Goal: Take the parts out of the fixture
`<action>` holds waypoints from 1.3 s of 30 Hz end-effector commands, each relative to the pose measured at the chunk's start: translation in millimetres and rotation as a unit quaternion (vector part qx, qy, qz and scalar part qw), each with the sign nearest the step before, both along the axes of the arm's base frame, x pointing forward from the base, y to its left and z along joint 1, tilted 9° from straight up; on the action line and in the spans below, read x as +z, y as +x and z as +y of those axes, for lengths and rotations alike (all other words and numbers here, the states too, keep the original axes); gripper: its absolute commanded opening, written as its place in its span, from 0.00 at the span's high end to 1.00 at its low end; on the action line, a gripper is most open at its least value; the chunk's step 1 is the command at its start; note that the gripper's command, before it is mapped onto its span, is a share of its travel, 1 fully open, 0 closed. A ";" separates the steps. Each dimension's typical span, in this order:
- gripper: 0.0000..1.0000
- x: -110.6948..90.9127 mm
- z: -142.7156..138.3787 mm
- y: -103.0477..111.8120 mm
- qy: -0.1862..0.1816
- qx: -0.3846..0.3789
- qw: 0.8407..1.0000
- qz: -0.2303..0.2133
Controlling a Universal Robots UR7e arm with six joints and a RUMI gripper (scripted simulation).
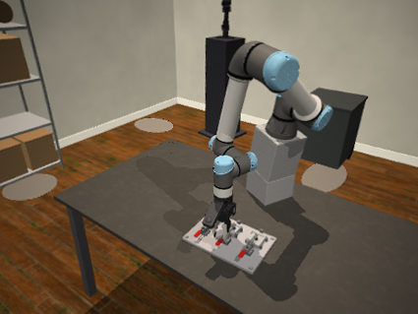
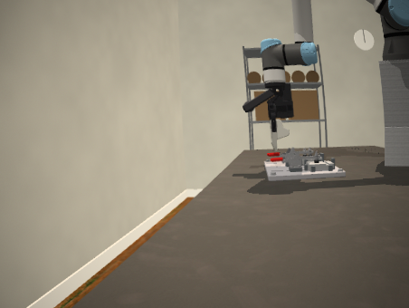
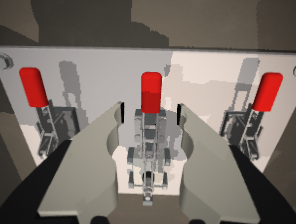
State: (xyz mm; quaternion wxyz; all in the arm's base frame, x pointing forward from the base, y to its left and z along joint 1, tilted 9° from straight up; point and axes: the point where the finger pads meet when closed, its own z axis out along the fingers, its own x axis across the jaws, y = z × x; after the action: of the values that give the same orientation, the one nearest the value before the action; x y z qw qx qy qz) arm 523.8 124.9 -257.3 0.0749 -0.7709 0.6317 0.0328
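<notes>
The fixture (image 1: 231, 257) (image 2: 280, 175) (image 3: 110, 70) is a light plate lying on the table, with three toggle clamps in a row. Their red handles lie low; the middle handle (image 1: 219, 242) (image 3: 151, 90) sits between a left handle (image 3: 33, 87) and a right handle (image 3: 268, 92) in the wrist view. The three parts cannot be told apart from the grey clamp metal. My gripper (image 2: 274, 149) (image 3: 150, 104) is partly open and empty, pointing down over the middle clamp. In the wrist view its fingertips stand on either side of that clamp, near the handle's lower end. Contact cannot be seen.
The fixture lies on the dark table (image 1: 122, 205) (image 2: 226, 254), near its long front edge. The grey robot pedestal (image 1: 277, 169) (image 2: 395, 113) stands behind it. A shelf rack with boxes (image 1: 3, 60) stands beyond the table.
</notes>
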 end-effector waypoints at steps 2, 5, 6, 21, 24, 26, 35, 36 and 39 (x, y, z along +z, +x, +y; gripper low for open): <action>0.72 0.9 0.2 2.7 -0.001 0.000 1.000 -0.002; 0.72 0.9 0.2 2.7 -0.001 0.000 1.000 -0.002; 0.72 0.9 0.2 2.7 -0.001 0.000 1.000 -0.002; 0.72 -15.8 3.6 4.2 -0.001 0.001 1.000 -0.003; 0.72 -21.7 4.6 4.7 -0.001 0.001 1.000 -0.003; 0.72 -24.7 5.1 5.0 -0.001 0.001 1.000 -0.003; 0.72 -27.7 5.0 5.3 -0.001 0.000 1.000 -0.003; 0.72 -27.3 4.8 5.7 -0.001 0.000 1.000 -0.003; 0.72 -27.0 4.8 5.3 -0.001 0.000 1.000 -0.003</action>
State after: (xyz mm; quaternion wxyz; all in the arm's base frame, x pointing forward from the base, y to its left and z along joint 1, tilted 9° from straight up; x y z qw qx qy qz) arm 526.1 129.6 -285.2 0.0748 -0.7709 0.6316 0.0329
